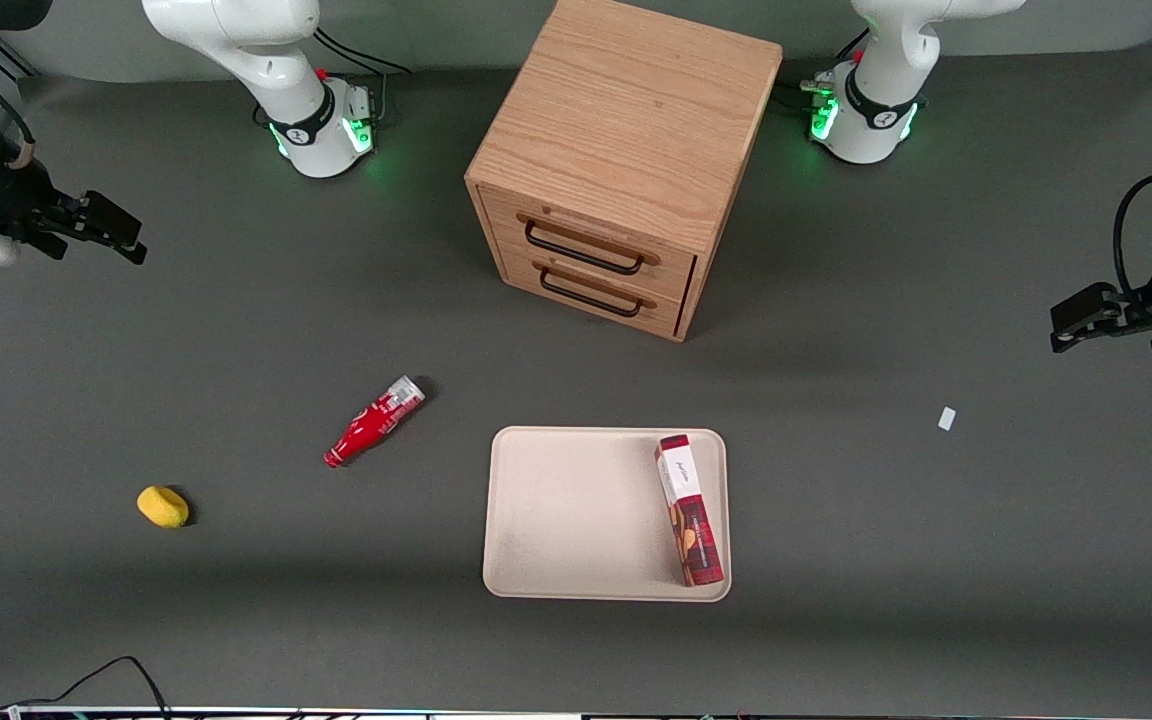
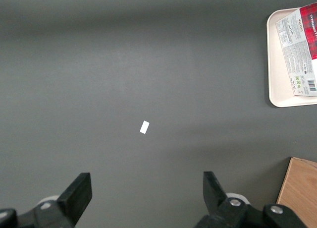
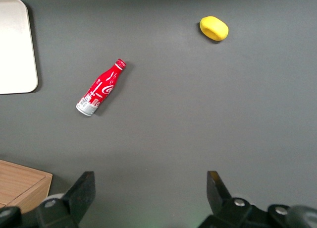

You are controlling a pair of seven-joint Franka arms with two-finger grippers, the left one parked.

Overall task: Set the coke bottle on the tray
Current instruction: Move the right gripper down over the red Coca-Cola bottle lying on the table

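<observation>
The coke bottle (image 1: 373,422) lies on its side on the dark table, red-capped neck pointing toward the front camera, silvery base toward the drawer cabinet. It also shows in the right wrist view (image 3: 101,88). The cream tray (image 1: 566,510) lies flat beside it, toward the parked arm's end, apart from the bottle; one end of it shows in the right wrist view (image 3: 15,44). My right gripper (image 1: 121,232) hangs above the table at the working arm's end, farther from the front camera than the bottle. It is open and empty (image 3: 151,188).
A red-and-white snack box (image 1: 689,510) lies in the tray along one side. A yellow lemon-like object (image 1: 163,506) lies nearer the front camera than the bottle. A wooden two-drawer cabinet (image 1: 616,150) stands at the back middle. A small white scrap (image 1: 946,418) lies toward the parked arm's end.
</observation>
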